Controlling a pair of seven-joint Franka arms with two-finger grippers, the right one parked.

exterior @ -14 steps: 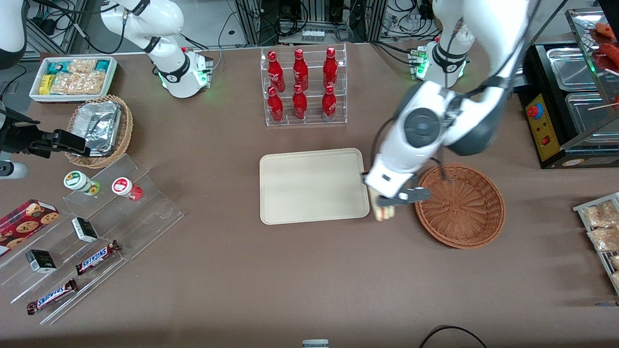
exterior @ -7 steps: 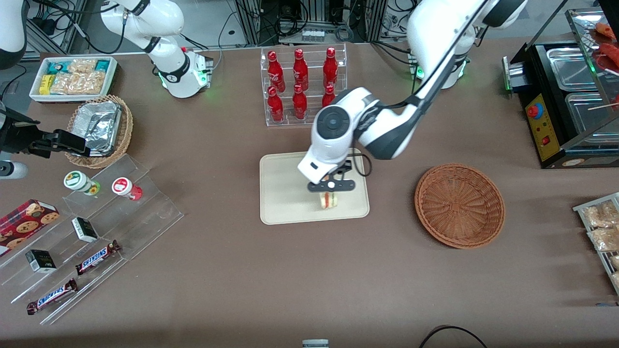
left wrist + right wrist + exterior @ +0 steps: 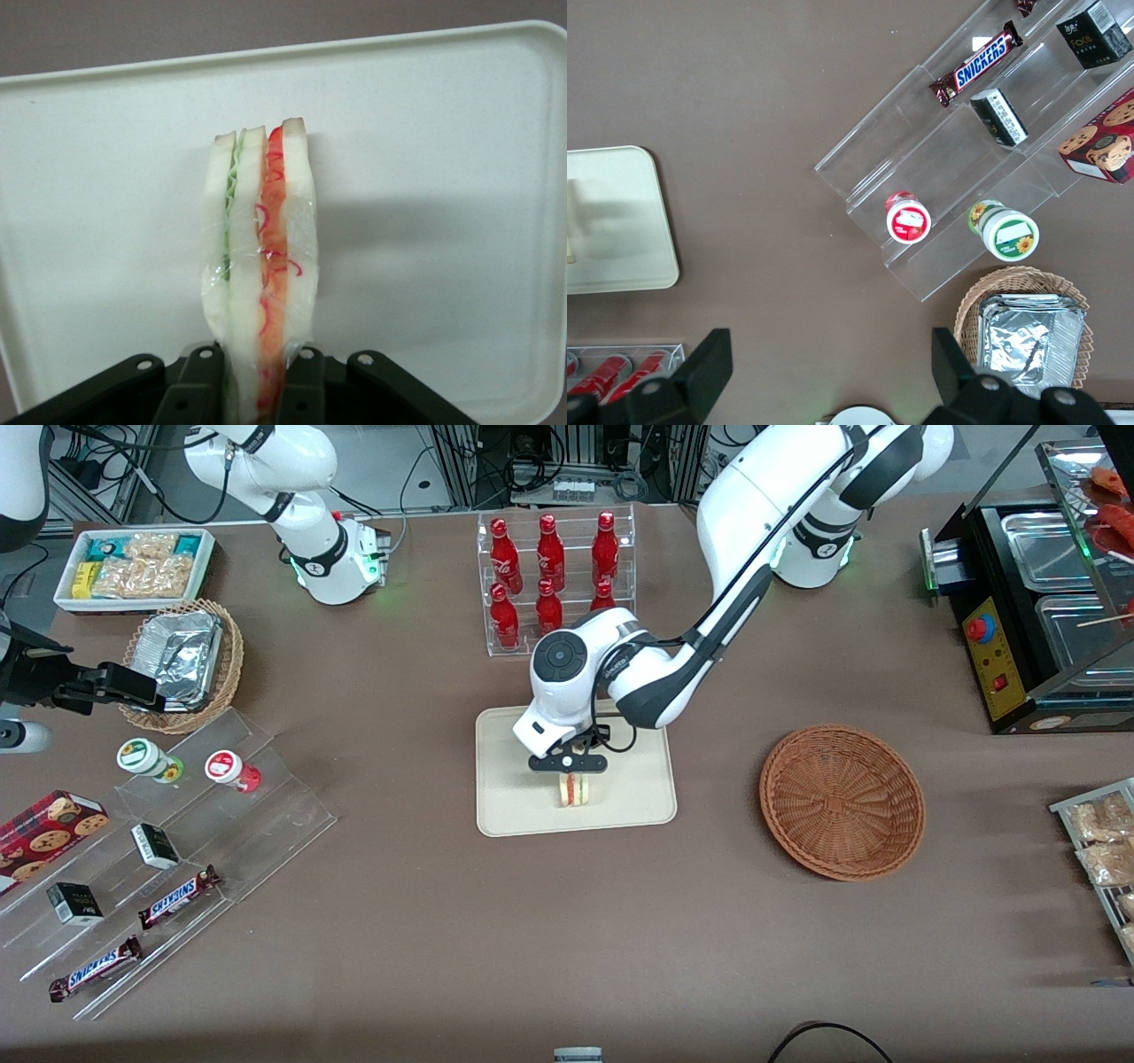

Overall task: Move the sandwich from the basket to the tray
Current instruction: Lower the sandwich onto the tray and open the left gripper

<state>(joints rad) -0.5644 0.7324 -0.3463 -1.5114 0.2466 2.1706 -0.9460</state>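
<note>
The left arm's gripper (image 3: 568, 764) hangs over the middle of the tray (image 3: 514, 815), its two fingers (image 3: 202, 382) pinched narrowly against the bread faces of the sandwich (image 3: 572, 789), which it carries wedge-down with the red-and-pink cut edge turned toward the front camera. A second ago the same gripper, with the sandwich in it, was at the tray's edge nearest the basket (image 3: 842, 802); half a second ago it was over the tray's end on that side; now it has travelled farther in, toward the parked arm's end of the table. The basket therefore stands bare of its load, well apart from the tray and toward the working arm's end. In the left wrist view the sandwich (image 3: 259, 274) fills the centre — white bread, a green layer, an orange-red layer under clear wrap — with the tray (image 3: 461, 133) spread beneath it on all sides and its rim (image 3: 292, 49) showing against the brown table. Whether the wedge's lower tip touches the tray or hangs just above it cannot be told. By this reading, transport is finished; what remains is lowering if needed, releasing the grasp and withdrawing upward — the tall, narrow wedge may topple onto a face when let go.
</note>
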